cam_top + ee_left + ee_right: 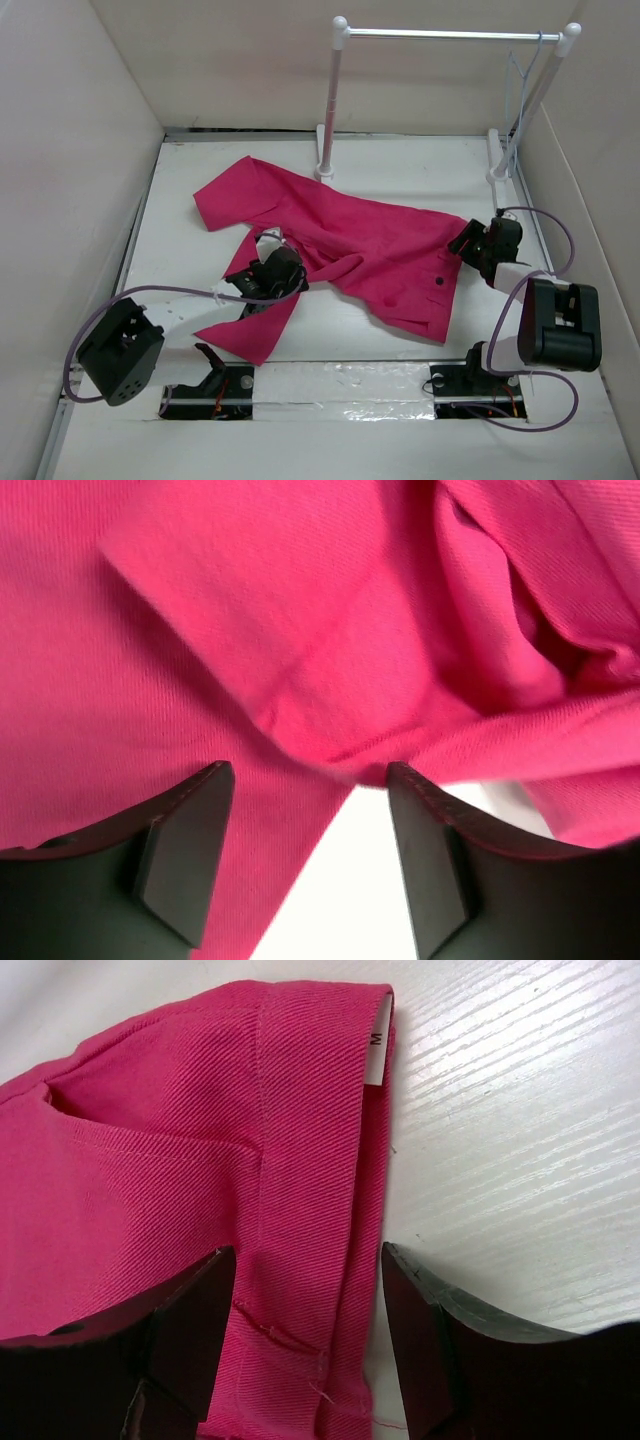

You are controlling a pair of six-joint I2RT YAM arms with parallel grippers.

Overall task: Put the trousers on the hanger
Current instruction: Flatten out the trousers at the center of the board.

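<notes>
The magenta trousers [380, 240] lie spread flat across the table, waistband with its dark button [440, 283] to the right, one leg running to the back left and one to the front left. My left gripper [272, 268] hovers where the legs fork. In the left wrist view it [310, 780] is open above the fabric [250, 630], holding nothing. My right gripper [468, 240] is at the waistband's back end. It [305, 1260] is open, straddling the waistband edge [300, 1210] without pinching it. The thin pale hanger [522, 95] hangs from the rack's bar at the far right.
A white-poled rack with a silver bar [450, 35] stands at the back of the table, its feet [324, 165] just behind the trousers. White walls [70, 150] enclose the table on the left, back and right. A size tag [376, 1040] marks the waistband corner.
</notes>
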